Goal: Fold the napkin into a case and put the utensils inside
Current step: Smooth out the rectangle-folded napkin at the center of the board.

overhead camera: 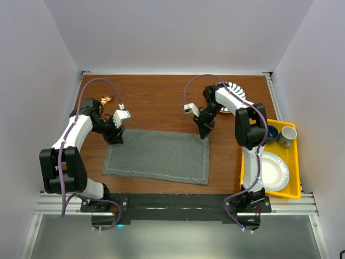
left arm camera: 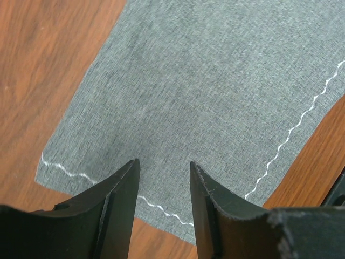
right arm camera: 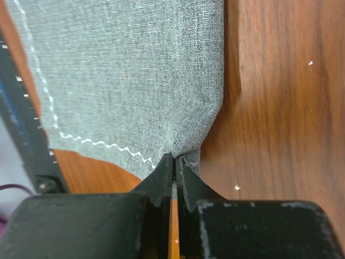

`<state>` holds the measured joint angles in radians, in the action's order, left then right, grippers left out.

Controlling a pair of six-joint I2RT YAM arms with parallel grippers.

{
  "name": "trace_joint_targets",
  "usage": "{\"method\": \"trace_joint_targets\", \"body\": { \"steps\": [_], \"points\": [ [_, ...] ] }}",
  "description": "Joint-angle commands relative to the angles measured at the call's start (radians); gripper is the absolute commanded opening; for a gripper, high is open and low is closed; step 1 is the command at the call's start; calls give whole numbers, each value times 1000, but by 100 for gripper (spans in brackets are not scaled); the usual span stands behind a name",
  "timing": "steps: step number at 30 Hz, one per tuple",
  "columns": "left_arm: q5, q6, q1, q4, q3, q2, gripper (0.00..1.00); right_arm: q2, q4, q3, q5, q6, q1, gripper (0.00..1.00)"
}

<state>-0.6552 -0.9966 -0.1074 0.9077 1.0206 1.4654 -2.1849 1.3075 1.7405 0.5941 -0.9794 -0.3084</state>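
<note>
Far left, behind my left arm, I catch a glint of the slender gold-coloured metal utensils (overhead camera: 106,99), mostly hidden. My left gripper (overhead camera: 115,138) (left arm camera: 161,171) sits over the far-left corner of the dark grey fabric napkin (overhead camera: 156,155), jaws partly apart, straddling the wavy white hem; whether they touch the cloth I can't tell. The napkin lies flat, mid brown wooden surface (overhead camera: 156,102). At its far-right corner, my right gripper (overhead camera: 205,131) (right arm camera: 173,159) is pinched tight on the cloth, which puckers at the fingertips. Far right, a yellow plastic tray (overhead camera: 296,162) holds a white paper plate (overhead camera: 274,171).
</note>
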Motion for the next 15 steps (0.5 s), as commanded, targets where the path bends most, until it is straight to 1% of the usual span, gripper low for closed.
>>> {"method": "trace_joint_targets", "body": {
  "steps": [1, 3, 7, 11, 15],
  "points": [
    [-35, -71, 38, 3, 12, -25, 46, -110, 59, 132, 30, 16, 35, 0],
    [-38, -77, 52, -4, 7, -30, 46, -163, 53, 168, 7, 28, 35, 0],
    [-31, -85, 71, -6, -4, -28, 43, -174, -25, 146, -31, 56, 37, 0],
    [17, -91, 72, -27, -57, -40, 41, -151, -172, 53, -103, 126, 40, 0],
    [42, -94, 72, -38, -89, -53, 38, -109, -232, -27, -172, 168, 40, 0]
  ]
}}
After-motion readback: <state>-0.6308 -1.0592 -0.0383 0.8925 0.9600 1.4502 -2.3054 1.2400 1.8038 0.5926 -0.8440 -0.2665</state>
